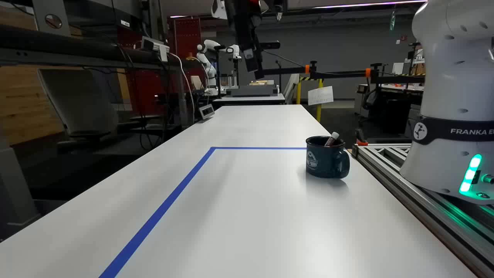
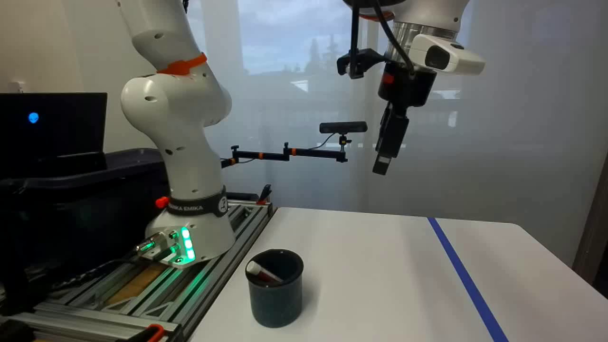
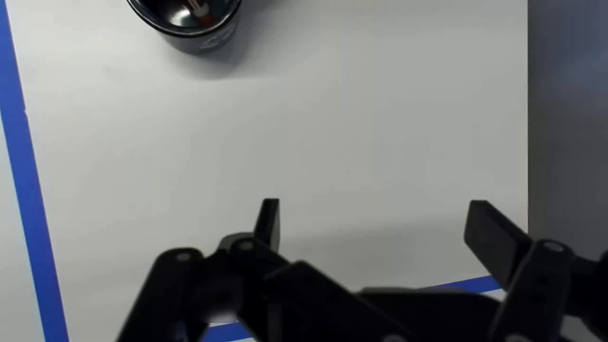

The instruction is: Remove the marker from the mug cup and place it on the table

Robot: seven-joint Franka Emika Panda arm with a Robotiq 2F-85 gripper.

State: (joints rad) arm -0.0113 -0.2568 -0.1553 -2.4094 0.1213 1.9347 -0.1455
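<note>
- My pincer [image 3: 375,213] hangs high over the table [image 1: 247,216], jaws spread wide in the wrist view, nothing between them;
- the marker [image 2: 263,272] leans inside the mug cup [image 1: 324,164], its pale end poking above the rim on the side nearest my base [image 2: 209,232]; the mug cup stands upright, well apart from me, cut off by the top of the wrist view;
- the step in hand, I judge, is the approach; I should come square over the mug cup before descending, then turn so my fingers [image 3: 494,242] close across the marker's width;
- I would narrow my spread first, since one finger could knock the rim; the pale end offers the best bite;
- once I have it, I would draw it out along its lean, lest it catch and tip the mug cup; then lay it flat, low, inside the blue tape [image 1: 162,210], and let go softly, for it may roll;
- in an exterior view the dark band [image 1: 455,131] around my base reads "FRANKA E"; across both exterior views it comes to "FRANKA EMIKA";
- the mug cup carries a pale emblem [image 1: 312,159]; any lettering is too small for me;
- a dark screen [image 2: 66,130] shows a blue head-shaped mark [image 2: 33,118]; the hanging sheet [image 1: 320,95] bears writing I cannot make out.
</note>
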